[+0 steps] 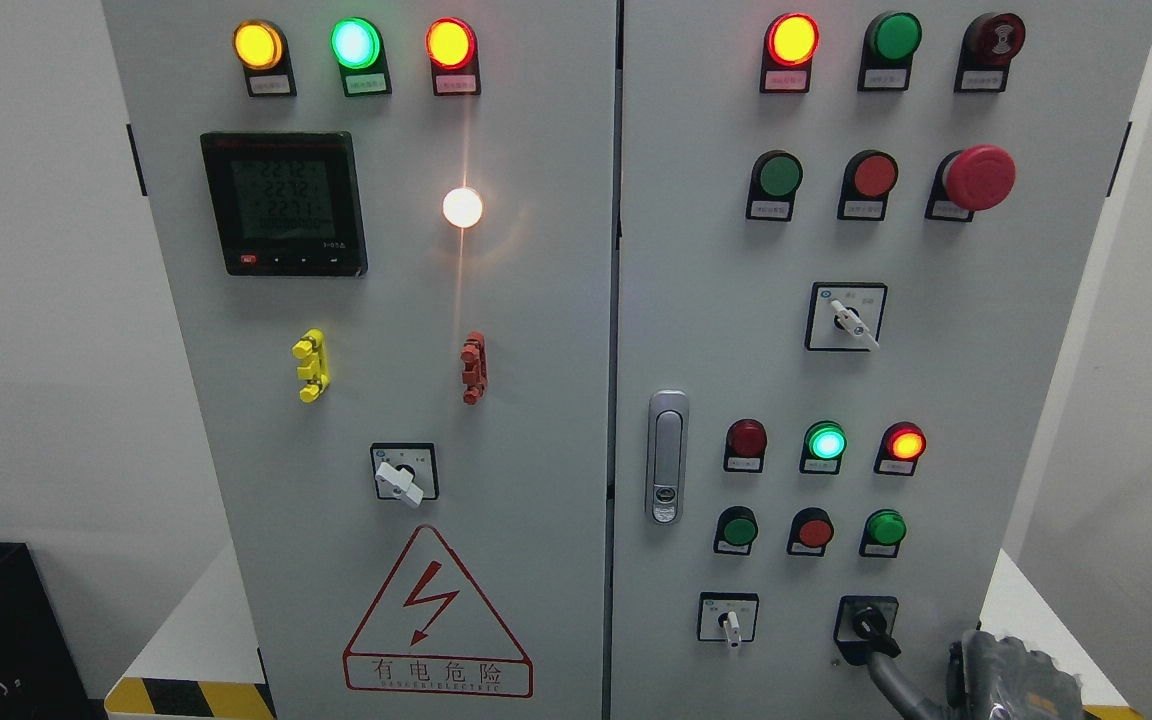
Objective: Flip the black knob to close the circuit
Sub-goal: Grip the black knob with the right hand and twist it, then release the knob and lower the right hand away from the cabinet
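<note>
The black knob (871, 627) sits in the lower right corner of the right cabinet door (696, 300), to the right of a white selector switch (729, 622). My right hand (1011, 680) is low at the frame edge; one finger (888, 672) reaches up to the knob's handle and appears to touch it, the rest being unreadable. Expect a rigid, spring-detented rotary switch: I should press against the protruding handle, not the round base.
</note>
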